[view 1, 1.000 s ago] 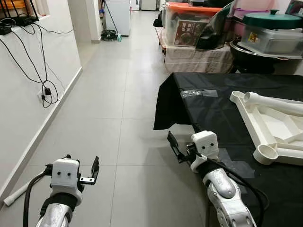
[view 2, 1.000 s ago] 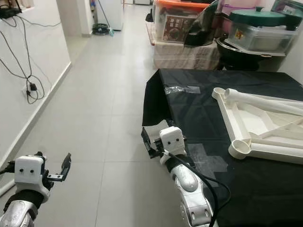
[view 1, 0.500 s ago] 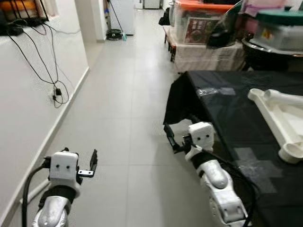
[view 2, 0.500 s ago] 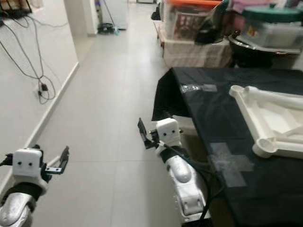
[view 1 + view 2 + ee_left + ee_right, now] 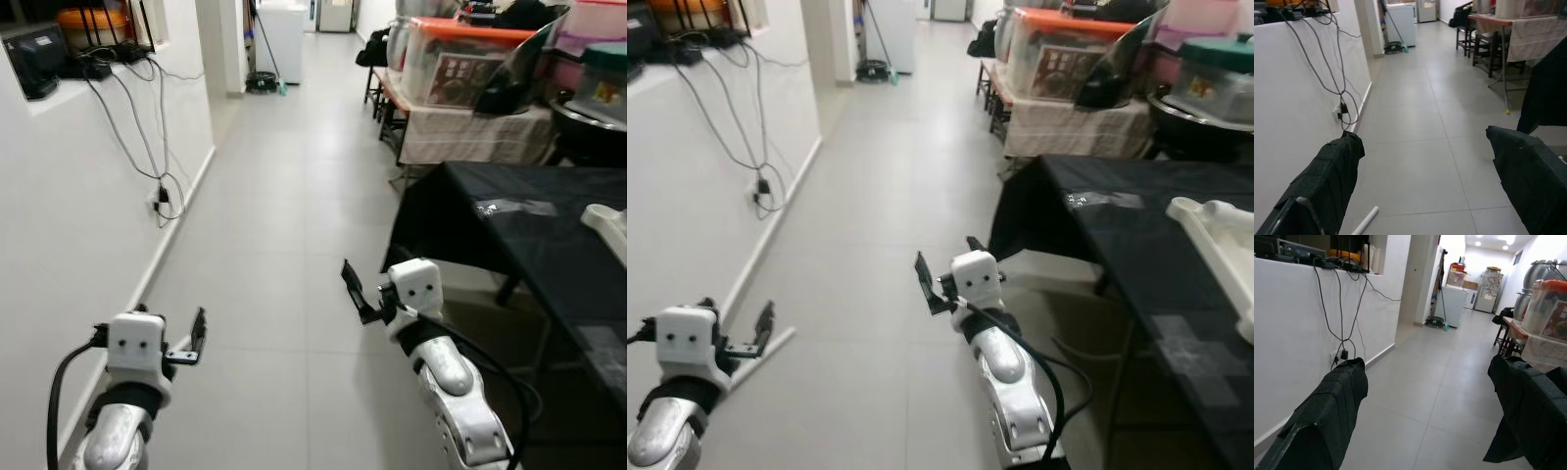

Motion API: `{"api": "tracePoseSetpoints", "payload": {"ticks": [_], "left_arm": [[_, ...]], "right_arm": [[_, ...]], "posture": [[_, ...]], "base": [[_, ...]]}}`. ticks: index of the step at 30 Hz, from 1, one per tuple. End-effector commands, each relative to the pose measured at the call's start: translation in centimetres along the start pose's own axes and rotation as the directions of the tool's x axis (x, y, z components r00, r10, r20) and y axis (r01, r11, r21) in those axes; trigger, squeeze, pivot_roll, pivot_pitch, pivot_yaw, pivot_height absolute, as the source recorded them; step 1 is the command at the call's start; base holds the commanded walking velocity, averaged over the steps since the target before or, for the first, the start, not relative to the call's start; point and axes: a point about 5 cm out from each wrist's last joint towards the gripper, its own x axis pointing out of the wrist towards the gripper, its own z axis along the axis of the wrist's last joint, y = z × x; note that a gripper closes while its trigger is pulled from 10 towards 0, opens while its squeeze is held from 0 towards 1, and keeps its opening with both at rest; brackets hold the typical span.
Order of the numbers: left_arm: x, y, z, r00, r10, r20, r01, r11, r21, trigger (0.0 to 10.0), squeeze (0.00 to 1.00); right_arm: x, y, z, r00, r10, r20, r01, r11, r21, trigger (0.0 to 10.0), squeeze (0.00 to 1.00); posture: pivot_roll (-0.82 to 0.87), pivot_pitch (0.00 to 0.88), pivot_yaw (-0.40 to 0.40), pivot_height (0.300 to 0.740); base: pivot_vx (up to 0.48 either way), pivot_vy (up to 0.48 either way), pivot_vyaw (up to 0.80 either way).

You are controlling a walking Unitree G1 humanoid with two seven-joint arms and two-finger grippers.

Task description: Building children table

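Observation:
The white plastic children's table frame (image 5: 1223,242) lies on a table draped in black cloth (image 5: 1117,245), at the far right edge of the eye views. My left gripper (image 5: 194,338) hangs open over the tiled floor near the left wall, holding nothing. My right gripper (image 5: 351,291) is also open and holds nothing, out over the floor to the left of the black table's corner. In the left wrist view both black fingers (image 5: 1327,186) stand wide apart, and the right wrist view shows the same wide gap between its fingers (image 5: 1337,401). A white tube (image 5: 1365,220) lies on the floor by the wall.
A white wall with dangling cables and a socket (image 5: 162,196) runs along the left. Storage boxes (image 5: 460,73) sit on a cloth-covered bench at the back right. A tiled corridor (image 5: 294,166) leads to a white appliance (image 5: 279,29).
The whole picture has shifted: the camera turned left, so the black table and white frame now sit at the right edge. Both grippers keep their open pose.

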Motion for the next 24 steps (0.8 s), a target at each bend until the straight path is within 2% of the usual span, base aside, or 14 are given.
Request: {"api": "tracePoseSetpoints", "payload": {"ticks": [1,14,24], "left_arm": [[0.23,-0.36,0.1,1.0,-0.011,0.009,0.011,1.0,-0.009,10.0,0.0],[0.62,-0.63,0.03,1.0,-0.017,0.014,0.017,1.0,-0.009,10.0,0.0],[0.63,-0.68,-0.19,1.0,-0.021,0.006,0.021,1.0,-0.006,10.0,0.0]], "right_arm": [[0.07,-0.38,0.09,1.0,-0.006,0.004,0.007,1.0,-0.013,10.0,0.0],[0.6,-0.19,0.1,1.0,0.014,0.005,-0.014,1.0,-0.015,10.0,0.0],[0.17,-0.54,-0.32,1.0,0.007,-0.012,-0.007,1.0,-0.012,10.0,0.0]], "posture": [[0.05,0.0,-0.04,0.74],[0.05,0.0,-0.043,0.74],[0.04,0.0,-0.035,0.74]], "base": [[0.45,0.0,0.0],[0.437,0.0,0.0],[0.445,0.0,0.0]]}}
